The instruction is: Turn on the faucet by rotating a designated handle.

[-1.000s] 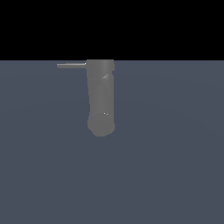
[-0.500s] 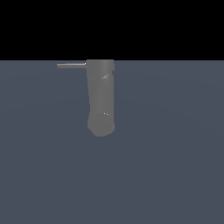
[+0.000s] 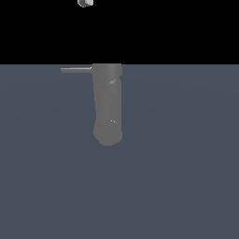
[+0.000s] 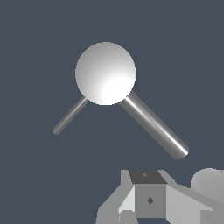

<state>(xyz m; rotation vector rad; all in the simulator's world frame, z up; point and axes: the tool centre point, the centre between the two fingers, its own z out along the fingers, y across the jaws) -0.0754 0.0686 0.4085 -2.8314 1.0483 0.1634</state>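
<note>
We see the faucet (image 3: pixel 108 105) as a thick grey column at the far edge of the blue-grey floor (image 3: pixel 177 177), the handle (image 3: pixel 76 69) jutting toward the exterior view's left. Open floor surrounds it. Our gripper (image 3: pixel 85 3) hangs well above, touching nothing; we cannot tell its opening.

A flat, matte slate-blue surface (image 3: pixel 186 177) fills the lower part of the exterior view and runs to a straight horizon. Above that line the backdrop (image 3: pixel 186 28) is plain black, with no walls, windows or furniture to make out. In the wrist view the same slate-blue plane (image 4: pixel 35 183) spreads evenly lit and untextured beneath the pincer, without seams or markings.
</note>
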